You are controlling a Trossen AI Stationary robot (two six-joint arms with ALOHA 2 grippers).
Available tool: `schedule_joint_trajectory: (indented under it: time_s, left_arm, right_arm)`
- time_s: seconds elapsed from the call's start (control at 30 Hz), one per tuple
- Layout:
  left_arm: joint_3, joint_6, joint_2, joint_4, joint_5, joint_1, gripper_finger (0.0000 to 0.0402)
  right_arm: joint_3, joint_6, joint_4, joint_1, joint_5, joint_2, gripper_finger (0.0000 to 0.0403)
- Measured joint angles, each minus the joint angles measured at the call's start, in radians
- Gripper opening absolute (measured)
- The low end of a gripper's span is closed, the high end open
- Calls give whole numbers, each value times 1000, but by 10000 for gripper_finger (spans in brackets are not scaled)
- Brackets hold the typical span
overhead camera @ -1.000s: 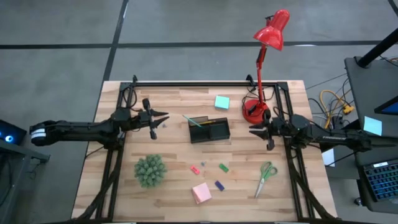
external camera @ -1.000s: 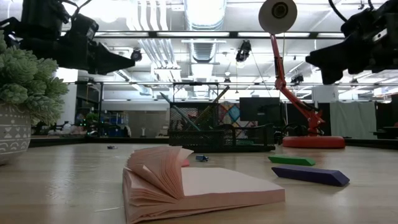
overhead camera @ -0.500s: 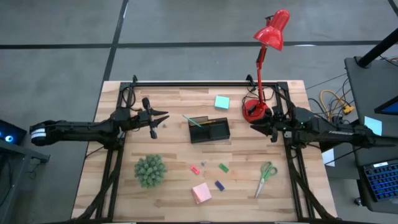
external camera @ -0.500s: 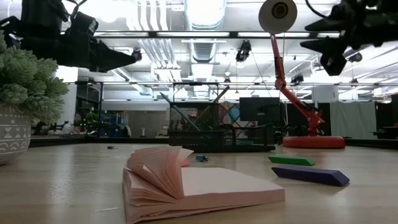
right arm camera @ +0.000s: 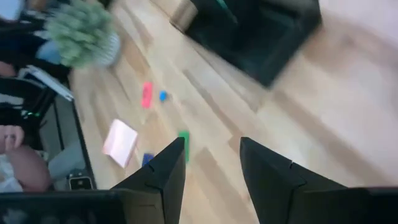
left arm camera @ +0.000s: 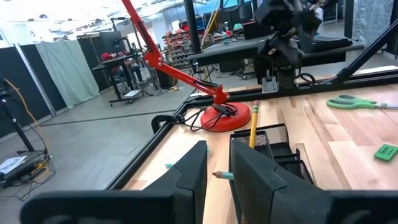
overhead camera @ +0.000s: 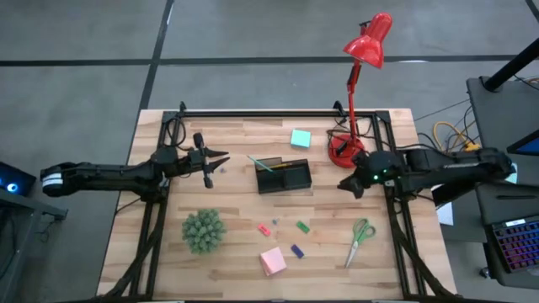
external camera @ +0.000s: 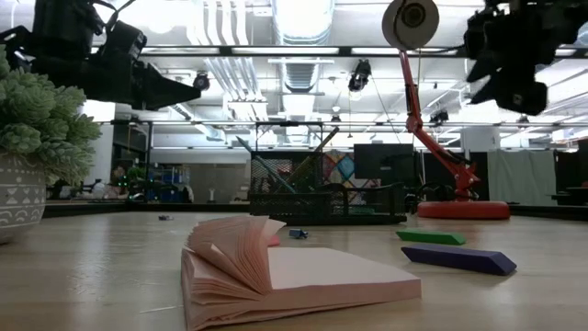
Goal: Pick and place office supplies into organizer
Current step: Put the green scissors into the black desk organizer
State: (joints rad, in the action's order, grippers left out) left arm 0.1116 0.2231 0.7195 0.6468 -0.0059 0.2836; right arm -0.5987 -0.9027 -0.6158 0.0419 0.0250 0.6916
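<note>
Organizer [overhead camera: 283, 175]: sat mid-table, long axis left to right, between the two grippers and touching neither.
Contents: yellow pencil [left arm camera: 253, 125] stood tilted in a compartment; thin teal pen [overhead camera: 259, 163] leaned out over the left end.
Scissors [overhead camera: 360, 239]: lay on the near right of the table, near side of the right gripper, long axis near to far, tips toward the near edge.
Loose items: pink pad [overhead camera: 272, 261], pink eraser [overhead camera: 264, 229], green eraser [overhead camera: 302, 226] and blue eraser [overhead camera: 296, 250] lay nearer than the organizer; teal pad [overhead camera: 300, 138] lay beyond it.
Left gripper [overhead camera: 221, 160]: left of the organizer, above the table, fingers a narrow gap apart, empty.
Right gripper [overhead camera: 344, 184]: right of the organizer, fingers spread, empty.
Change: right arm had turned and bent since a second before; left arm unchanged.
</note>
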Motion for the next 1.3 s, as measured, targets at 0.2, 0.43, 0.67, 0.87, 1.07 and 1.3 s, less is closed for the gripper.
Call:
schedule_joint_trajectory:
  time_s: [0.2,0.43,0.67,0.87,1.07,1.3]
  left_arm:
    - [0,1,0,0,0,0,59]
    - [9,1,-1,5,0,0,59]
    - [10,27,-1,26,1,0,59]
    - [14,20,-2,53,3,0,59]
    - [29,27,-2,97,3,0,59]
    - [37,29,-2,105,55,0,59]
  right_arm:
    - [-73,-227,-88,80,0,121,144]
    - [-178,-431,-160,165,0,260,144]
    - [-298,-584,-259,228,0,402,144]
    - [-420,-773,-575,268,30,536,144]
    - [-469,-959,-753,328,114,643,144]
    - [-474,-1168,-677,401,109,699,143]
